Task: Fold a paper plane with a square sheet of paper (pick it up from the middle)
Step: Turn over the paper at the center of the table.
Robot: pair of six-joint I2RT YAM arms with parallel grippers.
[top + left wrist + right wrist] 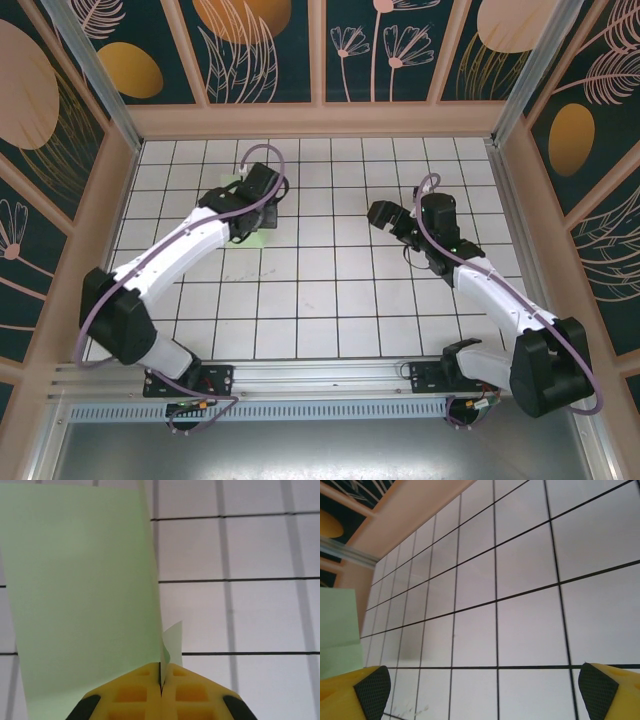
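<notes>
Closest to the left wrist camera, we see the left gripper (161, 677) with its yellow fingers (130, 697) pressed together, a thin edge of the sheet of paper (85, 590) clamped in the seam between them. From that pinch the pale mint-green sheet stands up as a tall, smooth panel across the left half of the view. A small pointed flap (174, 642) of the same paper juts out just right of the seam. Behind the paper lies the white gridded surface (250, 605).

From above, we follow the left arm (170, 255) from its base at the near left out toward the back of the surface, left of centre. Slivers of green paper peek out around its wrist there.

Further right, well apart from the paper, the right arm (500, 290) reaches in from the near right, with the right gripper (385, 215) turned toward the left arm. Its wrist camera shows us the two black pads (372, 690) at the bottom corners, spread wide, with bare tiles between them. At the left edge of that view we glimpse the green sheet, and the peach-coloured back wall (405, 515) runs across the upper left.
</notes>
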